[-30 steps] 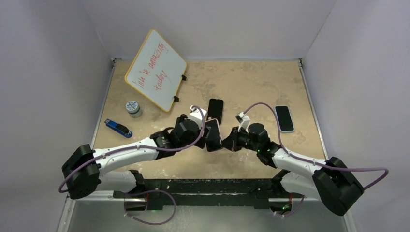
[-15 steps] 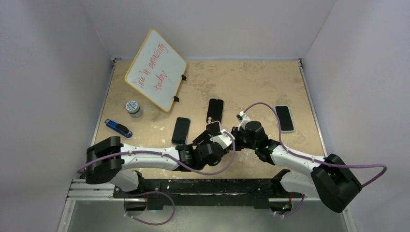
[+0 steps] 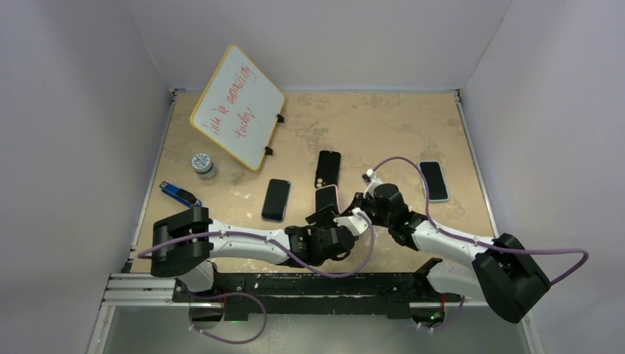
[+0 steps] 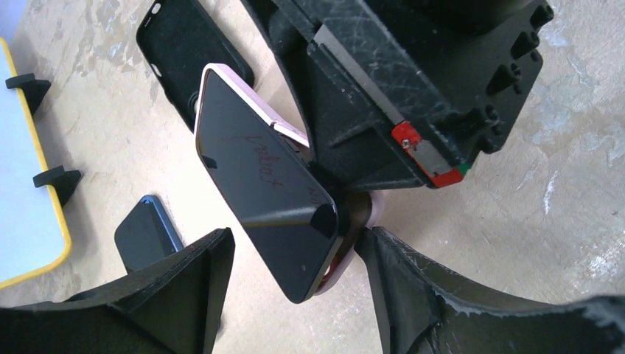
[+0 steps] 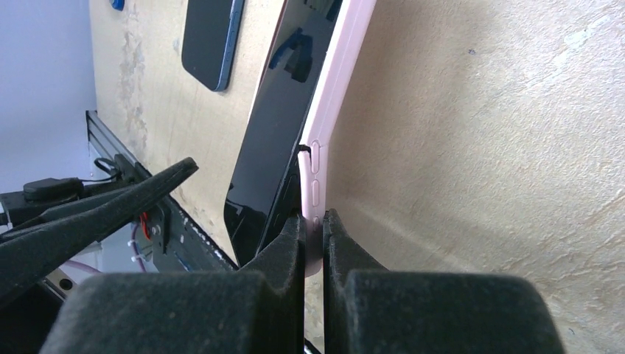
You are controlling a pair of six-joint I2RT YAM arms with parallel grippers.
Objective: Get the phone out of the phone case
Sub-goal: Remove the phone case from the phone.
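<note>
At mid-table [image 3: 383, 125], my right gripper [image 5: 313, 221] pinches the slim pink phone case [image 5: 335, 96] (glossy black slab phone [image 4: 258, 192] partly out); left gripper [image 4: 295, 240] gapes astride its corner.

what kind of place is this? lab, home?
Probably a lab robot cell: plain white walls box in a table, two arms bolted at its edge, props like a whiteboard and phones.

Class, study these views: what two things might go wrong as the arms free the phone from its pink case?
The right jaws pinch only a thin edge of the pink case; a pull may slip it free. The phone stands tilted, partly out, with the open left jaws straddling just its lower corner; closing there may let it squirt out and drop onto the table.
</note>
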